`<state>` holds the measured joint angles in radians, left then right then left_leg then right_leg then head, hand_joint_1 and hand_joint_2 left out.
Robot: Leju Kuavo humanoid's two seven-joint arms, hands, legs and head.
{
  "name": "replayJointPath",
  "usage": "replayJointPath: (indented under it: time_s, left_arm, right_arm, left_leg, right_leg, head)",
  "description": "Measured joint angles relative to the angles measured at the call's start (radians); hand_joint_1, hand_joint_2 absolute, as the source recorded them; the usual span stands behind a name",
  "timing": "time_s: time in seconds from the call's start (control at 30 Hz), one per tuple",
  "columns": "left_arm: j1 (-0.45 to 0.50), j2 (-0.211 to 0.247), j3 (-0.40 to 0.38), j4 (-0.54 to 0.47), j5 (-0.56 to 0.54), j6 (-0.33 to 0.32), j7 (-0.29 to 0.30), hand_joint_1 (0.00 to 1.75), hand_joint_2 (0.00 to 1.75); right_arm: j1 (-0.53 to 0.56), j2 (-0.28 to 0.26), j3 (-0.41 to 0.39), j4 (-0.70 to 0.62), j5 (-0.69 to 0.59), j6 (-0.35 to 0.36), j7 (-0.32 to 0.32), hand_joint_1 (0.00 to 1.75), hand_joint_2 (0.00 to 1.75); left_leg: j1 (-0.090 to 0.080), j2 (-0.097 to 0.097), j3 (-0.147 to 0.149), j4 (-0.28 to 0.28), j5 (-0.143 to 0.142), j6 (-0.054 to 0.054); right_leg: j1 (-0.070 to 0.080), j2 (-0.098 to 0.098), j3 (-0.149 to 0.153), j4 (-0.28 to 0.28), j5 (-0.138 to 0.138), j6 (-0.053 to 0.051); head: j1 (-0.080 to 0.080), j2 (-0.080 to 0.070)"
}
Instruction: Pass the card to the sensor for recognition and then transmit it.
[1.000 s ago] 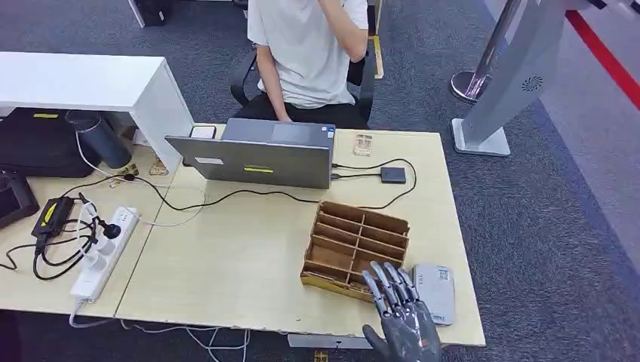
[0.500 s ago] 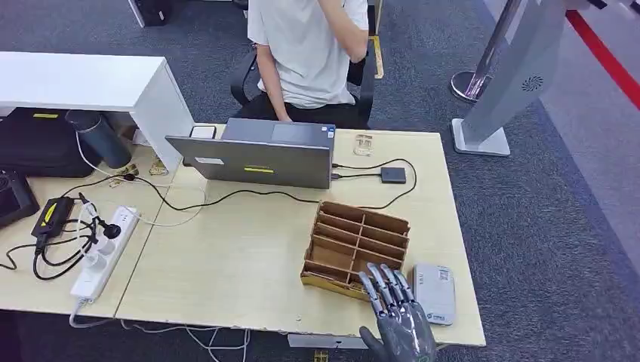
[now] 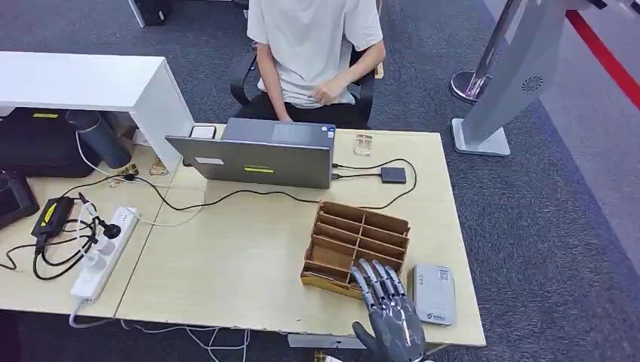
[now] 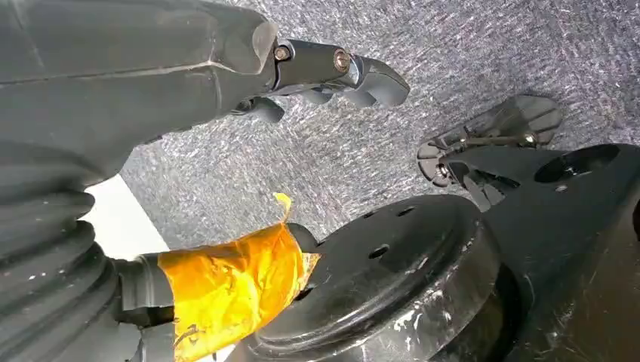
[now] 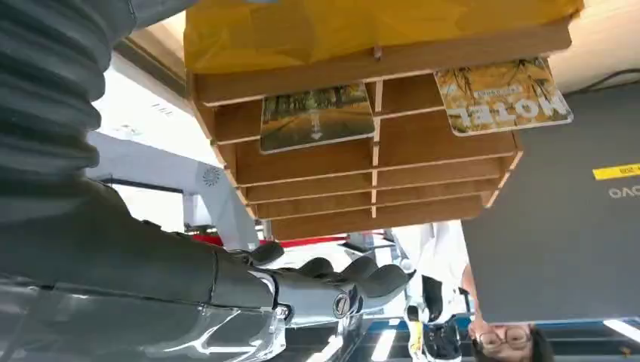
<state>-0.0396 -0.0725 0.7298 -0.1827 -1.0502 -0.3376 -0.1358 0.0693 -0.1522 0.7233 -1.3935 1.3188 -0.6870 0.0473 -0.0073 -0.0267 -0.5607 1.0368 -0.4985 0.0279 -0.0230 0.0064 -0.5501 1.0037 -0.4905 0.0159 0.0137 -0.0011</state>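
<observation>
right hand (image 3: pixel 391 317), fingers spread and empty, hovers over one wooden organizer (image 3: pixel 356 248) holding two cards (image 5: pixel 317 117).

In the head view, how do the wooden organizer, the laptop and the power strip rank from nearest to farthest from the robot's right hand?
1. Wooden organizer: right in front of the right hand, whose fingertips overlap its near edge.
2. Laptop: farther back on the desk, toward the seated person.
3. Power strip: far across on the left side, at the neighbouring desk's edge.
</observation>
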Motion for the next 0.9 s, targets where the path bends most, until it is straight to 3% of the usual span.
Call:
replayJointPath:
  time_s: [0.5, 0.9]
  left_arm:
    - [0.000, 0.000, 0.000, 0.000, -0.003, -0.001, 0.000, 0.00, 1.75]
    - [0.000, 0.003, 0.000, 0.000, -0.009, -0.005, 0.000, 0.00, 1.75]
  right_arm:
    - [-0.011, 0.020, -0.006, 0.050, 0.002, -0.001, 0.004, 0.00, 1.75]
    - [-0.012, 0.024, -0.053, 0.055, 0.038, -0.003, 0.058, 0.00, 1.75]
  left_leg:
    - [0.000, 0.000, 0.000, 0.000, 0.000, 0.000]
    - [0.000, 0.000, 0.000, 0.000, 0.000, 0.000]
  right_leg:
    - [0.000, 0.000, 0.000, 0.000, 0.000, 0.000]
    - [0.000, 0.000, 0.000, 0.000, 0.000, 0.000]
  head:
    - [0.000, 0.000]
    - [0.000, 0.000]
